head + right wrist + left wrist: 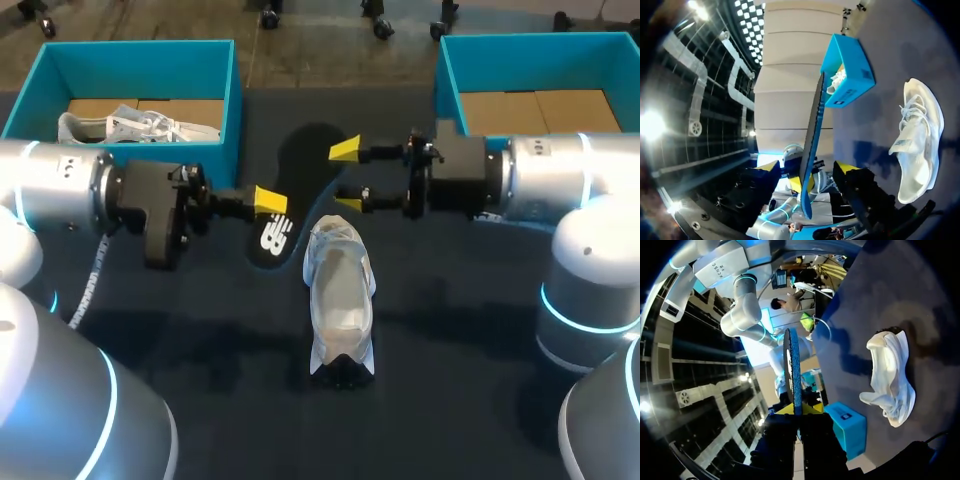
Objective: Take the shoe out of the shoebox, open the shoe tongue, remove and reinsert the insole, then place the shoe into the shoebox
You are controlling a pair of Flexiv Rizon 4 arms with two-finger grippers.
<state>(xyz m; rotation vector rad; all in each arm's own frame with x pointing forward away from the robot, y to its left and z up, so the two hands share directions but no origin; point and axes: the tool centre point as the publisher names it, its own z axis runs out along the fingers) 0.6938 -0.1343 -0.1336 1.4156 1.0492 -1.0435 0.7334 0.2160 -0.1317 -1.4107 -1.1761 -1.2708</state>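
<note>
A black insole (295, 175) hangs in the air above the table, flat side up in the head view. My left gripper (270, 200) is shut on its side edge; in the left wrist view the insole (792, 367) stands edge-on out of my left gripper (799, 411). My right gripper (347, 177) is open, with its yellow tips either side of the insole's other edge. In the right wrist view the insole (812, 145) stands between the spread fingers of my right gripper (807, 171), with gaps on both sides. The white shoe (340, 290) lies on the table below, also seen as the shoe (890, 380) and the shoe (917, 140).
A teal shoebox (235, 100) at the back left holds another white shoe (140, 127). A second teal shoebox (445, 95) at the back right shows only its cardboard floor. The dark table (450, 330) runs on around the shoe.
</note>
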